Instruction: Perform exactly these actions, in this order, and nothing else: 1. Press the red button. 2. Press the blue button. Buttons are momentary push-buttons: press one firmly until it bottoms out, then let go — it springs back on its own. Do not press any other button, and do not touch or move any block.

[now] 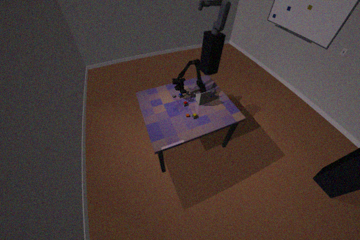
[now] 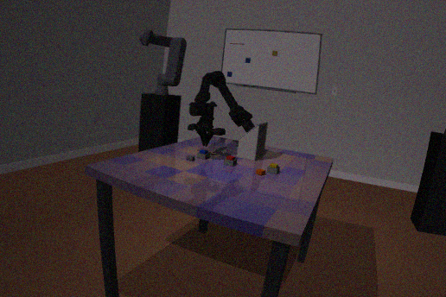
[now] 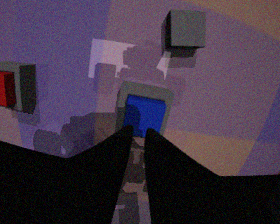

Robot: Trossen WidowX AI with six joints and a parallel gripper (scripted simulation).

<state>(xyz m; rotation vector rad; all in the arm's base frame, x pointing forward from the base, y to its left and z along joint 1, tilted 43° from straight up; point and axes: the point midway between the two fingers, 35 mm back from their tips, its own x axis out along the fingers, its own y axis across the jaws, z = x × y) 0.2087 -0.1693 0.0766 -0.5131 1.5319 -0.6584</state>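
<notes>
Left of the jaws sits one red button (image 3: pixel 2 87). The gripper (image 3: pixel 138 137) hangs over the one blue button (image 3: pixel 145 112), jaws nearly closed with a narrow gap, grasping nothing; contact is hard to judge. Beyond and right lies one grey block (image 3: pixel 185 28); farther right, possibly one orange block (image 2: pixel 260 172) and one yellow button (image 2: pixel 273 167).

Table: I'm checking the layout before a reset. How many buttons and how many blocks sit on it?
Buttons: 3 (blue button, red button, yellow button)
Blocks: 2 (grey block, orange block)
Total: 5
</notes>
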